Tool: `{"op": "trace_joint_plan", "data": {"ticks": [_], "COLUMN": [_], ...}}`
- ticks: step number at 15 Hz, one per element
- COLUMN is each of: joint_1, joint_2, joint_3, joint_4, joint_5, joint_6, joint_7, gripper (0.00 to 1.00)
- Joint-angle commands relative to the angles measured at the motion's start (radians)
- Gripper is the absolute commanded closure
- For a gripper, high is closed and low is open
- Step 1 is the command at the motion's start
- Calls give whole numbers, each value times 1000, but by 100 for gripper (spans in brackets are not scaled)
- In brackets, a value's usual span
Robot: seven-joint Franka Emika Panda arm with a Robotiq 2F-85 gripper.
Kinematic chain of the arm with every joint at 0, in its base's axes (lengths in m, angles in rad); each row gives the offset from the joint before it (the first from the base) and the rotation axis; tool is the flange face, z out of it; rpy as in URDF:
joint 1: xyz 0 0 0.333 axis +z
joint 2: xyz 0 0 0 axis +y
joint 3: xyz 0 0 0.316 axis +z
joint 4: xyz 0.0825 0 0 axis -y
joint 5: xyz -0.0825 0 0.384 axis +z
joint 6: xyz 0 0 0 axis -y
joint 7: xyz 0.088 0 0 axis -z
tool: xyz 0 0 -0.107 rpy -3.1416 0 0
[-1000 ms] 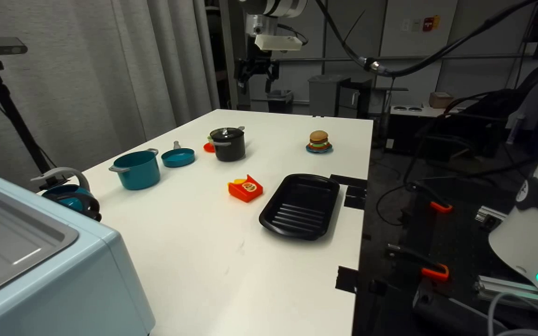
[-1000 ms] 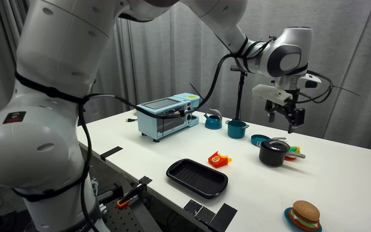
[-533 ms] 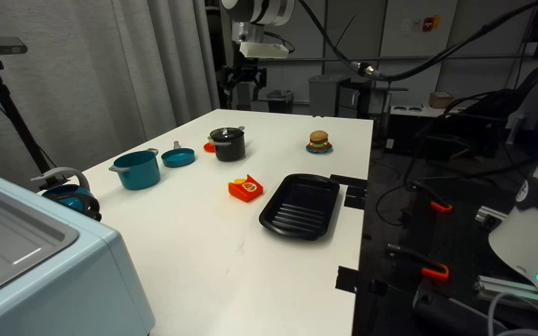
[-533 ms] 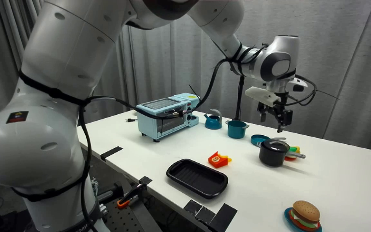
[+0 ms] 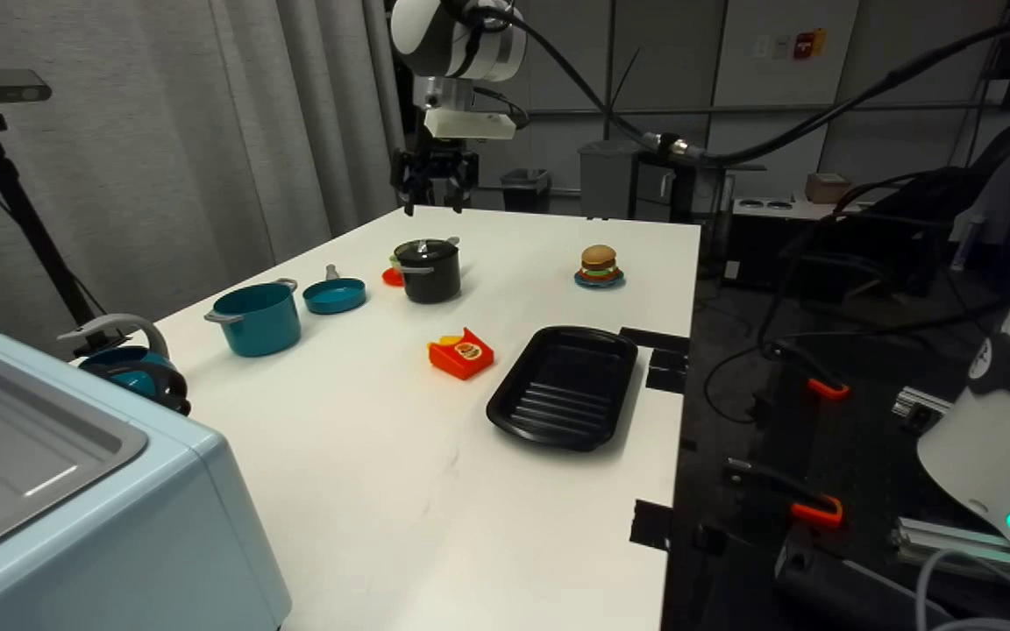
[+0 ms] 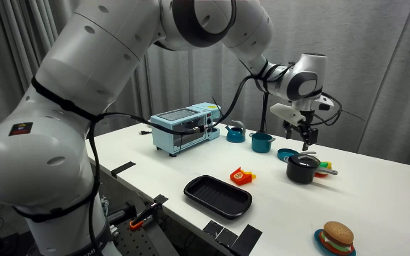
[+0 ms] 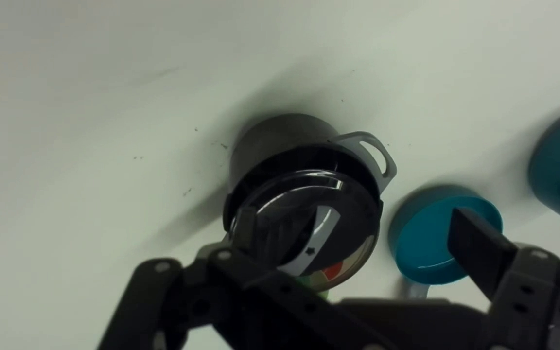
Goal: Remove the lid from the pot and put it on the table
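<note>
The black pot [image 5: 437,282] stands upright on the white table [image 5: 365,491], with grey side handles; it also shows in an exterior view [image 6: 299,175] and the wrist view [image 7: 280,138]. The round dark see-through lid [image 6: 303,160] with a grey strap handle lies on top of it. In the wrist view the lid [image 7: 353,209] covers most of the pot's mouth. My gripper [image 5: 433,209], also in an exterior view [image 6: 297,141], is open and empty above the pot, apart from it. In the wrist view my gripper [image 7: 353,226] has one finger over the lid's edge, the other over the teal pan.
A teal pan [image 6: 287,153] and teal pot [image 6: 261,143] stand beside the black pot. Red and green toy food [image 6: 324,169] lies just behind it. A fries box [image 6: 240,176], a black ribbed pan [image 6: 217,196], a burger [image 6: 337,236], a kettle [image 6: 236,134] and a blue oven [image 6: 180,129] share the table.
My gripper has moved down and sideways, left in both exterior views, coming closer to the lidded pot. The pot, lid and other objects have not moved.
</note>
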Motion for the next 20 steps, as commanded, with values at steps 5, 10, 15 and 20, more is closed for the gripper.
{"op": "trace_joint_plan", "data": {"ticks": [5,10,15,20], "joint_1": [13,30,43,46], "joint_2": [144,220,278,315], "joint_3": [-6,-13,-19,-32], "joint_4": [132,195,263,314], "joint_5": [22,16,10,4], "joint_6": [77,117,142,137], "joint_7": [49,98,128,144], "gripper": [0,0,0,0]}}
